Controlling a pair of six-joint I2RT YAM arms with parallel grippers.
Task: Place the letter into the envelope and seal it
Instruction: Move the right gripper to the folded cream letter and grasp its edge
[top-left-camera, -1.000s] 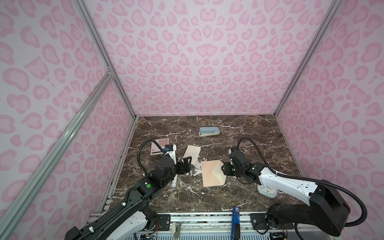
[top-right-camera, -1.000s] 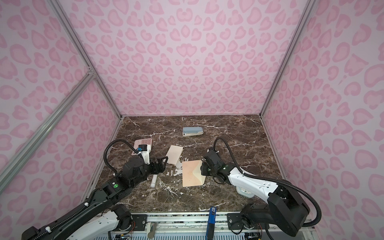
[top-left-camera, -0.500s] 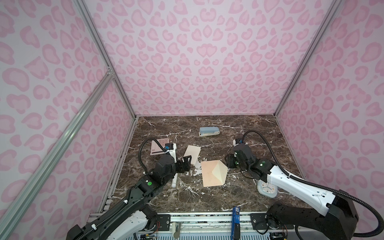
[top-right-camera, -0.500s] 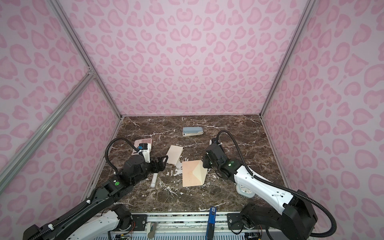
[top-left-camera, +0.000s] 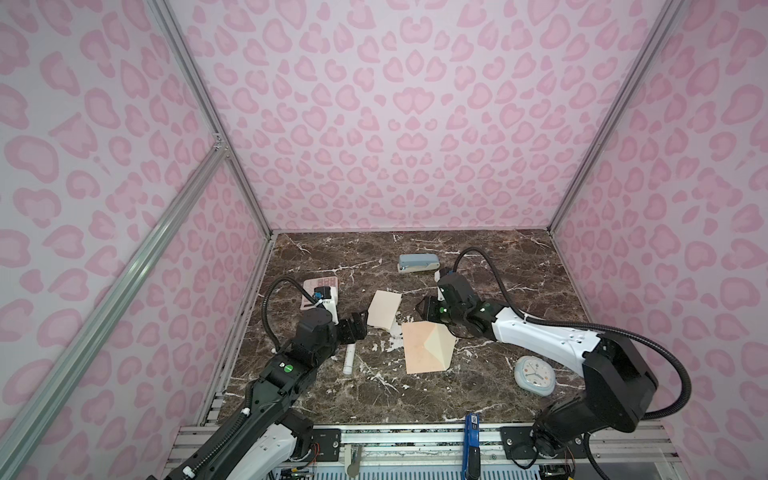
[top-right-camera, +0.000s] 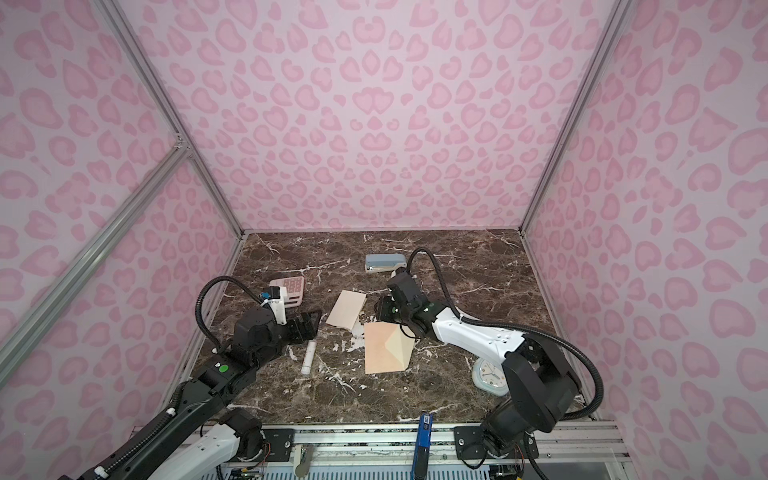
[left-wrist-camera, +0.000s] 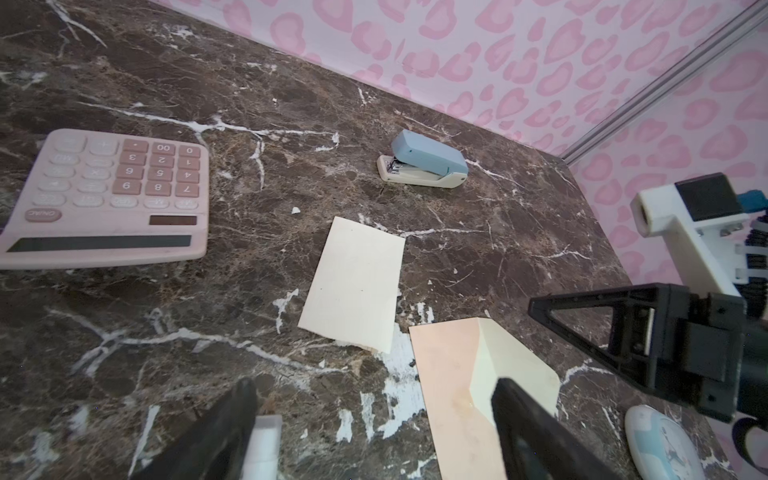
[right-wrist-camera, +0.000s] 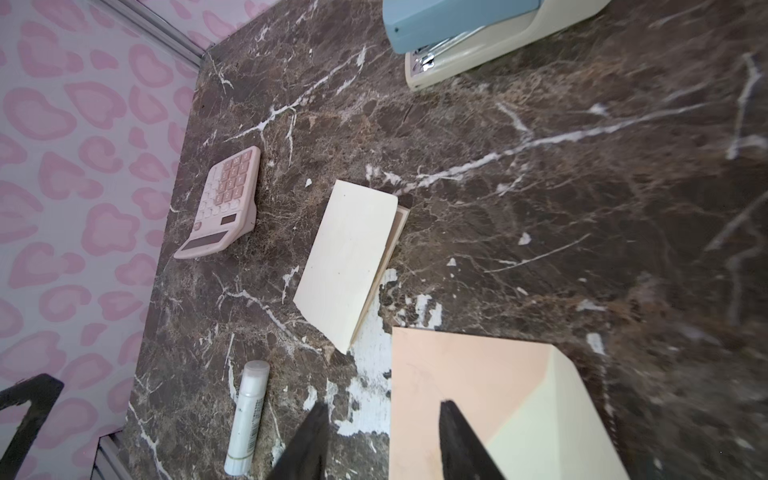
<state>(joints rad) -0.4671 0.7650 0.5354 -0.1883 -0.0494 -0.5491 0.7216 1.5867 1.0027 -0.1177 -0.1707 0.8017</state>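
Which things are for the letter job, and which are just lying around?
For the job: letter, envelope, and maybe the glue stick for sealing.
Just lying about: calculator, stapler, clock.

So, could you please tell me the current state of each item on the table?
Peach-pink paper envelope: flap open, unsealed.
Folded cream paper letter: lying flat, outside the envelope.
Blue-and-cream stapler: closed.
White glue stick: capped, lying down.
Pink calculator: display blank.
Left pincer: open, empty.
Right pincer: open, empty.
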